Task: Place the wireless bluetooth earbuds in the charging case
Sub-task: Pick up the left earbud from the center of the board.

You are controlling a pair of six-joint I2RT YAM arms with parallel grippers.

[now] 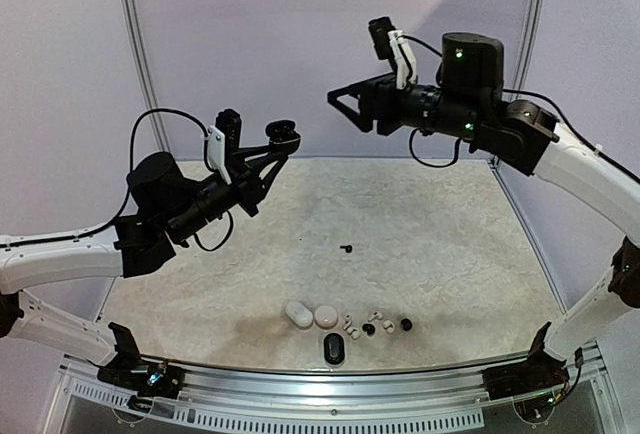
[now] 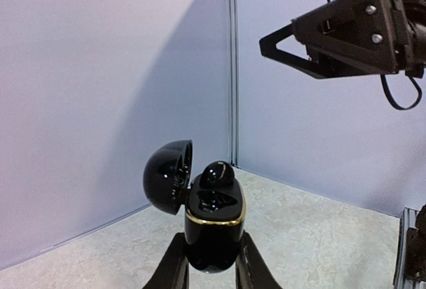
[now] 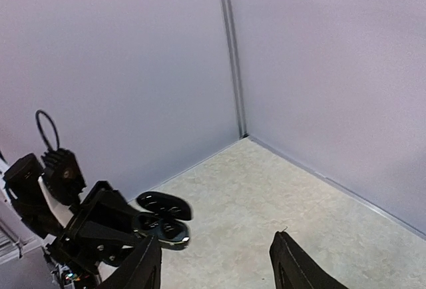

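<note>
the left gripper point(image 2: 213, 267) is clamping tight on the lower body of a glossy black charging case with a gold rim point(image 2: 213, 226), holding it upright in the air with its domed lid point(image 2: 168, 176) hanging open to one side. one glossy black earbud point(image 2: 217, 173) is sitting in the case's top, looking perched high rather than pressed fully home. the socket beside it is looking unfilled, though the dark gloss is making that hard to tell.

the right gripper point(image 3: 216, 266) is hovering well apart from the case, high over the far side of the speckled beige tabletop point(image 1: 450, 254). its jaws are standing partly open and are carrying nothing.

most of the work is appearing undone. a lone black earbud point(image 1: 346, 248) is lying mid-table, and a row of tiny white and black earbuds point(image 1: 378, 327) is lying near the front edge. just beside that row, two white pebble-shaped cases point(image 1: 311, 315) and a black oval case point(image 1: 334, 349) are resting closed, as far as the top view is showing.

so the task is looking early: one bud placed at best, its partner and the other sets waiting, and the held lid not yet shut.
</note>
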